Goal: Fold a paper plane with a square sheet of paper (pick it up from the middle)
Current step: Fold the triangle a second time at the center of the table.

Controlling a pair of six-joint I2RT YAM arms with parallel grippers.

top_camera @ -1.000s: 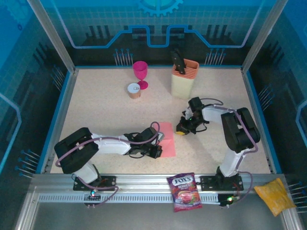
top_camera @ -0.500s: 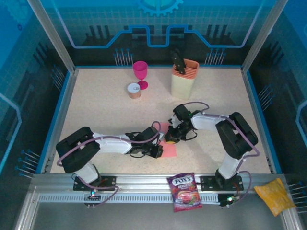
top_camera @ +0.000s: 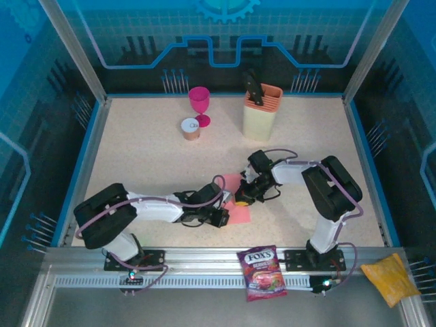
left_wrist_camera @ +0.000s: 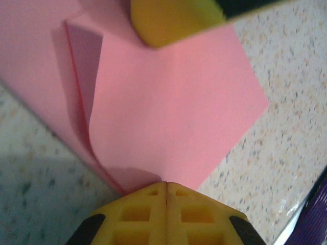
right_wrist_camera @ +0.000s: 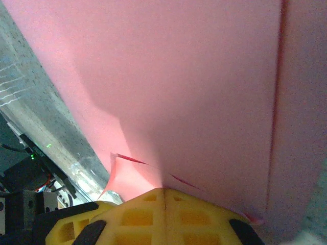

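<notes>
Pink sheet (top_camera: 240, 212) lies on bench (top_camera: 136, 157), front centre, between tools. One flap folded over, its edge lifting. Left tool (left_wrist_camera: 166, 190) closed, tip at sheet's edge. Right tool (right_wrist_camera: 163, 195) closed, tip on sheet. No plane shape yet; most folds remain.

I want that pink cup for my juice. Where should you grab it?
Probably pinch the pink cup by its thin stem, coming in from the right. It stands upright, the stem is its narrowest part, and a small can sits close by its base on the front left.
</notes>
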